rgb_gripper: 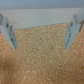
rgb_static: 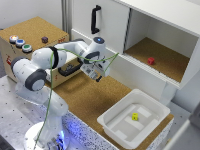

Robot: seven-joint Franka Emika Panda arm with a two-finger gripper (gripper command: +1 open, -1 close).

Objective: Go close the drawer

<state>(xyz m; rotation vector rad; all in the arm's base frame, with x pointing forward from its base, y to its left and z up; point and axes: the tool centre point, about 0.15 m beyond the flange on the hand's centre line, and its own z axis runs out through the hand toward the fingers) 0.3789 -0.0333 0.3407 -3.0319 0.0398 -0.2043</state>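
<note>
The drawer [rgb_static: 64, 76] is a tan wooden front with a black bar handle [rgb_static: 68, 69], set in the cork-topped box [rgb_static: 35, 27]. It seems to stick out a little from the box's face, and my arm hides part of it. My gripper [rgb_static: 97, 75] hangs just to the exterior view's right of the handle, above the cork floor, touching nothing. In the wrist view my gripper [rgb_gripper: 41, 32] is open and empty. Its two fingers [rgb_gripper: 73, 31] stand wide apart over bare cork. The drawer does not show in the wrist view.
Coloured buttons [rgb_static: 20, 43] and a dark cube [rgb_static: 44, 39] sit on the box top. A white cabinet door with a tall black handle [rgb_static: 95, 19] stands behind. An open compartment holds a red cube [rgb_static: 151, 61]. A white tub [rgb_static: 150, 127] holds a yellow cube [rgb_static: 134, 116].
</note>
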